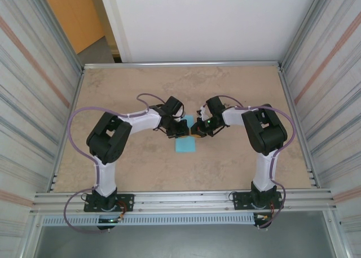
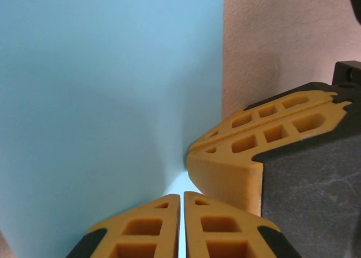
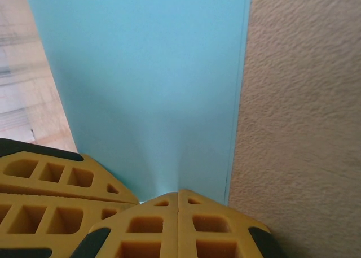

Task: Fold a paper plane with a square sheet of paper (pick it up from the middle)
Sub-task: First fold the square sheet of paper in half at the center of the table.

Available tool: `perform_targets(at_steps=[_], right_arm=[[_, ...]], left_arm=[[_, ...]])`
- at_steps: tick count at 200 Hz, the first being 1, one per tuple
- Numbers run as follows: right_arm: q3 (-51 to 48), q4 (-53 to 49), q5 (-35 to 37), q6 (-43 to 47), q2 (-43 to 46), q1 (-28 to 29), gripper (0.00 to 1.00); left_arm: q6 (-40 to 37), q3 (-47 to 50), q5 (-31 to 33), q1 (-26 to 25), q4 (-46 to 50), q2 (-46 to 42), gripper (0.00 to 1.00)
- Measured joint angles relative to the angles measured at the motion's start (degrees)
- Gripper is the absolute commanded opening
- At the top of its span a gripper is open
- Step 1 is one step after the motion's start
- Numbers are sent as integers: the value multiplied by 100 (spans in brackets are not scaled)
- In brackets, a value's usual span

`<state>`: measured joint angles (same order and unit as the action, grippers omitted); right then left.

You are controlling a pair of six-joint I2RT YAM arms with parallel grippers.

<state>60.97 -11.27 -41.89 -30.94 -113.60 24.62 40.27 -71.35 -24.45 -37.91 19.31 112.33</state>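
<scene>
Currently, sheet: thin light-blue sheet of paper [image 1: 185,145], on the beige mottled table [image 1: 113,94], just below the centre of the top view.
Left claw [image 1: 185,131]: at the sheet's middle in the top view.
Left claw, close up: the left claw [image 2: 181,227] sits at the bottom edge of its wrist view, orange fingers pressed together on a thin sliver of blue (the paper puckers up toward them).
Right claw [image 1: 197,131]: at the sheet's middle too, just beside the left one.
Right claw, close up: the right claw [image 3: 177,227] is at bottom centre of its wrist view, fingers pressed together, pinching a raised ridge of the sheet.
Neighbours: each wrist view shows the other claw's orange tip beside its own.
Background: bare table along the right of both wrist views.
</scene>
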Motion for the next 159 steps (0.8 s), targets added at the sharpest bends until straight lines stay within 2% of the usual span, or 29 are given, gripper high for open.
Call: perform_targets(at_steps=[75, 120, 159], right_arm=[[61, -103, 4, 13, -66, 0, 5], [125, -229, 22, 17, -101, 0, 5], [146, -271, 24, 20, -111, 0, 5]], left_arm=[[-11, 61, -33, 232, -59, 138, 11], [-87, 623, -426, 509, -557, -61, 11], [-173, 1338, -555, 984, -608, -588, 11]])
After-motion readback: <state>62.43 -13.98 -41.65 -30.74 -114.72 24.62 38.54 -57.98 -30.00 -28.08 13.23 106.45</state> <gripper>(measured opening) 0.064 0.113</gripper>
